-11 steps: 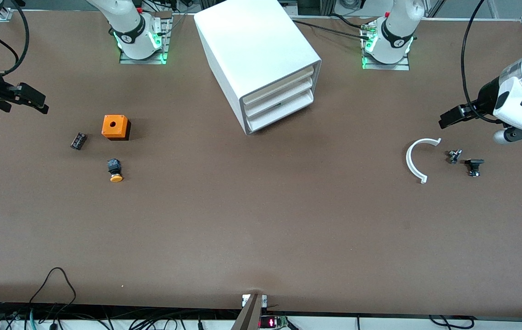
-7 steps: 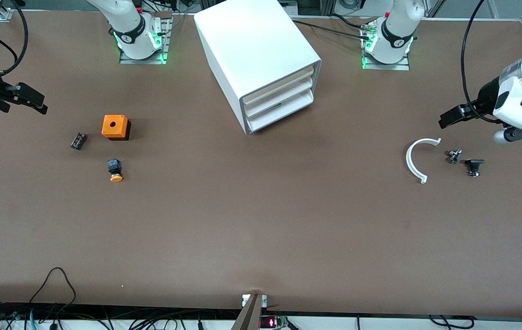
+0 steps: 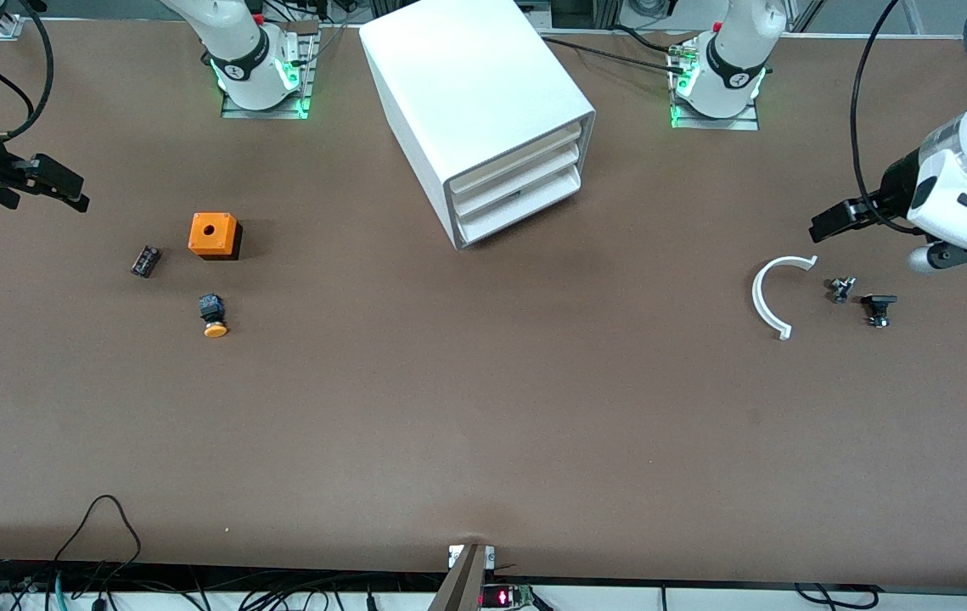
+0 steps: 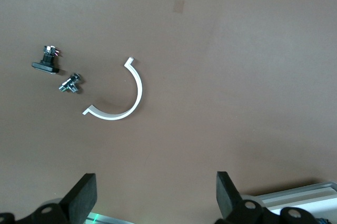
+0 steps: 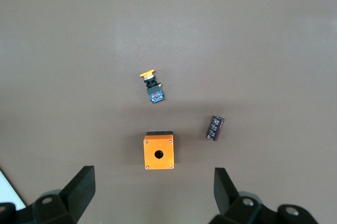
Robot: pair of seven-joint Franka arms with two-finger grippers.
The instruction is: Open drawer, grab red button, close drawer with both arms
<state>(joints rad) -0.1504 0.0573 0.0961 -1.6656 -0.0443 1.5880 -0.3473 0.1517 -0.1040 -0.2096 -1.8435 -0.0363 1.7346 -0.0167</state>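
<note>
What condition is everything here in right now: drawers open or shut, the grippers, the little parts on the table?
Drawer cabinet: all three drawers shut.
Left gripper: open, holding nothing, over the table near the white curved piece.
Right gripper: open, holding nothing, over the table near the orange cube.
Orange-capped button: lying on its side on the table.
Red button: not visible.
</note>
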